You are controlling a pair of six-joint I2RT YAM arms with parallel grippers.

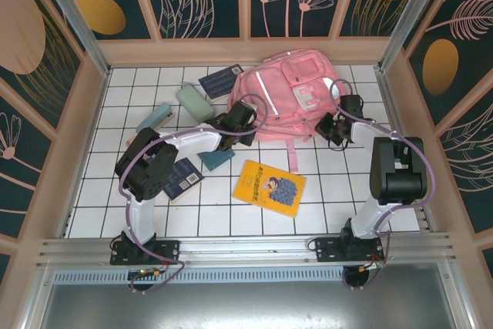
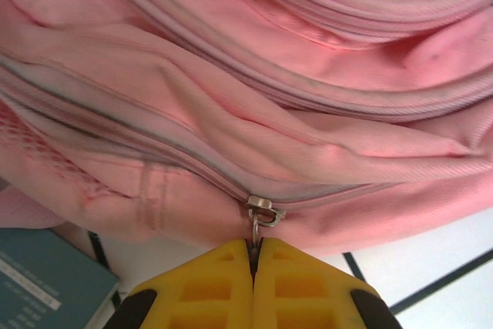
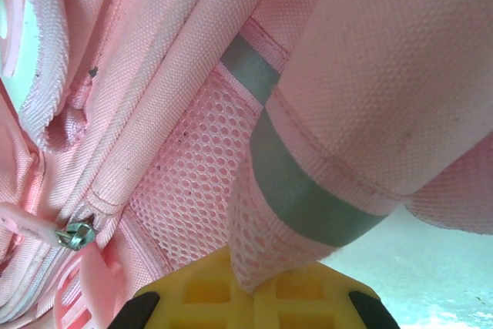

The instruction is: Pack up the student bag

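From above, the pink bag (image 1: 289, 86) lies at the far middle of the tiled worktop (image 1: 331, 190), with the left hand (image 1: 233, 119) and right hand (image 1: 337, 126) both at its near edge. Left wrist: the hand is pinched together on the thin metal zip pull (image 2: 262, 212), which could slip free under a tug. Right wrist: the hand is clamped on the mesh side pocket (image 3: 192, 182); if that stretchy mesh gives, the bag slides instead of unzipping.

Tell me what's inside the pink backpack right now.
Nothing inside shows. Fabric of the pink backpack covers any contents. The left gripper pinches a zipper pull; that zip looks shut.
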